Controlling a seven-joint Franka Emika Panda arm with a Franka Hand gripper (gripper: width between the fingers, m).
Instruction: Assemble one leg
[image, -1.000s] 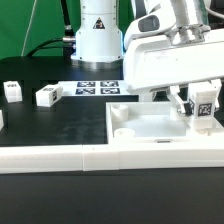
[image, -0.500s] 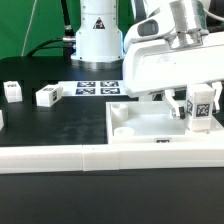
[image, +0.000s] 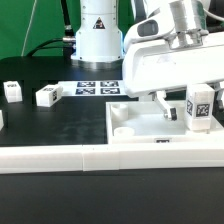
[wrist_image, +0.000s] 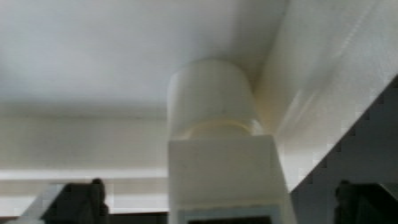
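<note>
My gripper (image: 201, 100) is open and has let go of a leg (image: 203, 105), a small white block with a black-and-white tag facing the camera. The leg stands upright on the right side of the large white tray-like part (image: 140, 128). In the wrist view the leg (wrist_image: 222, 130) fills the middle, its square end against the white part's round corner post, with dark fingertips (wrist_image: 79, 200) on either side of my gripper (wrist_image: 222, 208).
Two more legs (image: 12, 91) (image: 47, 95) lie on the black table at the exterior view's left, and a third is cut off at the left edge (image: 2, 118). The marker board (image: 97, 88) lies behind. A long white border strip (image: 90, 156) runs along the front.
The leg has been set down on the tray-like part and let go. Nothing else has moved.
</note>
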